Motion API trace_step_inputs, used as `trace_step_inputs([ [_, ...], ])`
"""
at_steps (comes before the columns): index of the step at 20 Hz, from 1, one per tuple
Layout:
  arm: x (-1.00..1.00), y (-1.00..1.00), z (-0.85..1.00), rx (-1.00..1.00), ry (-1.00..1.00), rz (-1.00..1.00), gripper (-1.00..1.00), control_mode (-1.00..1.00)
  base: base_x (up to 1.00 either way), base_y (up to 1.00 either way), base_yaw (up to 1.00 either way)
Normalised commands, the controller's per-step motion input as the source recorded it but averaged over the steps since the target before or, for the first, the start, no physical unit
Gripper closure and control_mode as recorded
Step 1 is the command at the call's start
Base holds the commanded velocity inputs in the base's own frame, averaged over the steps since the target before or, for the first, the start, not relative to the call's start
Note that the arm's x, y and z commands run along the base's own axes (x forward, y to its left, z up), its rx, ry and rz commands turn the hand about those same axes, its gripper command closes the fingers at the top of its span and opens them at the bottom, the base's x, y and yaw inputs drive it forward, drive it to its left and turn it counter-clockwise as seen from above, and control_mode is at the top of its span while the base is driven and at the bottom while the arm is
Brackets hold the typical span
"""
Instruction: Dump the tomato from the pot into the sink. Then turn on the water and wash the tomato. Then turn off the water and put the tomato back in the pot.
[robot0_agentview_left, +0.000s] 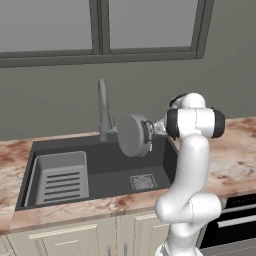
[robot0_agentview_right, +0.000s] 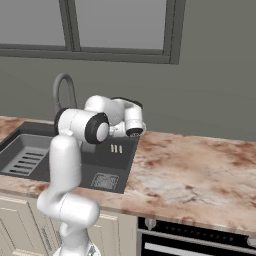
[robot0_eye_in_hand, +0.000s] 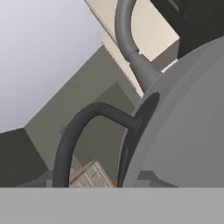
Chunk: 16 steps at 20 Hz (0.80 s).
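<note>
The grey pot hangs in the air over the sink, tipped on its side with its flat bottom facing the left base camera. My gripper is shut on the pot's right rim, by a dark side handle. In the hand view the pot fills the right side, and its dark looped handle curves out to the left. The tomato is hidden.
The gooseneck faucet stands just behind and left of the pot. A ribbed grey rack fills the sink's left half, and the drain grate lies below the pot. Marble counter runs to the right, above an oven.
</note>
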Motion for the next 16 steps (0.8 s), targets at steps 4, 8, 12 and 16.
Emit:
trace_step_inputs([
  [4, 0.11, -0.18, 0.06, 0.06, 0.09, 0.0, 1.0, -1.0, 0.0, 0.0, 0.0],
  [8, 0.01, -0.09, 0.07, 0.05, 0.07, 0.0, 1.0, -1.0, 0.0, 0.0, 0.0],
  [12, 0.0, -0.17, 0.1, 0.06, 0.04, 0.0, 1.0, -1.0, 0.0, 0.0, 0.0],
  [16, 0.0, -0.14, 0.15, 0.04, 0.0, 0.0, 1.0, -1.0, 0.0, 0.0, 0.0],
])
